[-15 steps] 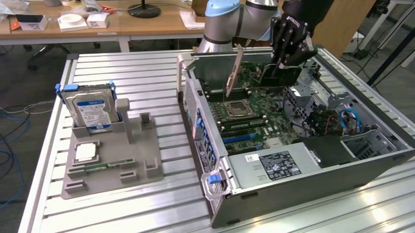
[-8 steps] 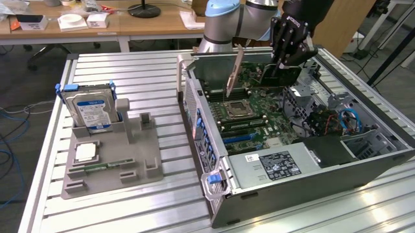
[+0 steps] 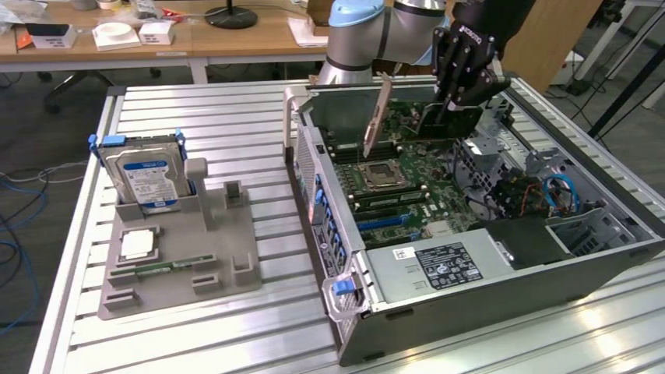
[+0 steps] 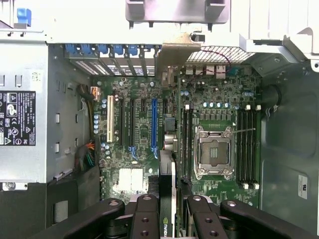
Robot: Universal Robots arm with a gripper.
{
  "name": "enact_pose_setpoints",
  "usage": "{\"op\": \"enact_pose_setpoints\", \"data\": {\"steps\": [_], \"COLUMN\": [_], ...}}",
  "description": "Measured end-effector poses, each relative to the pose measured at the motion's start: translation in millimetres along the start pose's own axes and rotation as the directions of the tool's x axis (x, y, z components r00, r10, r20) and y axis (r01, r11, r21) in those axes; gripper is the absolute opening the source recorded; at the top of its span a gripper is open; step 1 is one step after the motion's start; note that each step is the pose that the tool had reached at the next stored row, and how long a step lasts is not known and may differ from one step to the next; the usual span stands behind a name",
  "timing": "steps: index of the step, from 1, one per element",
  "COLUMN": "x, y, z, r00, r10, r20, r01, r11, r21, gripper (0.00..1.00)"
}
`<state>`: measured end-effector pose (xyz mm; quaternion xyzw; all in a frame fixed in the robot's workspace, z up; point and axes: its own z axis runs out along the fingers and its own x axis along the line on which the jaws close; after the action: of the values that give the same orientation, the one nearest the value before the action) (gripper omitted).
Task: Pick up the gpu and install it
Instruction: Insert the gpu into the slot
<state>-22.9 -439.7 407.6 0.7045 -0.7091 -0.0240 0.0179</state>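
Note:
The gpu [image 3: 441, 125] hangs upright above the motherboard [image 3: 416, 206] inside the open computer case [image 3: 499, 288]. Its black face and green board show, and its thin metal end bracket [image 3: 376, 117] points toward the case's rear wall. My gripper [image 3: 457, 105] is shut on the card's top edge. In the wrist view the gpu [image 4: 167, 194] is seen edge-on between my black fingers [image 4: 147, 219]. It runs roughly in line with, and just beside, the long blue slot [image 4: 153, 124] on the board below. The card is above the board, not seated in a slot.
A blue-labelled hard drive [image 3: 146, 175] stands in a grey holder [image 3: 208, 265] on the slatted table at the exterior view's left. A narrow green memory stick [image 3: 156, 269] lies in the same holder. Inside the case are the processor socket [image 3: 379, 175] and the power supply [image 3: 447, 265].

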Motion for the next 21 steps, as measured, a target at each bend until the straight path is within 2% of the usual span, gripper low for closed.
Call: {"op": "enact_pose_setpoints", "data": {"steps": [6, 8, 14, 21], "x": [0.0, -0.1, 0.0, 0.1], "y": [0.0, -0.1, -0.5, -1.1], "z": [0.1, 1.2, 7.9, 18.6], "r00": [1.0000, 1.0000, 1.0000, 1.0000], "r10": [-0.001, -0.001, 0.000, 0.003], "r20": [-0.0001, 0.0016, 0.0017, 0.0019], "r01": [0.001, 0.001, -0.001, -0.003], "r11": [1.0000, 1.0000, 0.9999, 0.9998], "r21": [0.0000, 0.0011, 0.0149, 0.0219], "gripper": [0.26, 0.26, 0.26, 0.26]}}
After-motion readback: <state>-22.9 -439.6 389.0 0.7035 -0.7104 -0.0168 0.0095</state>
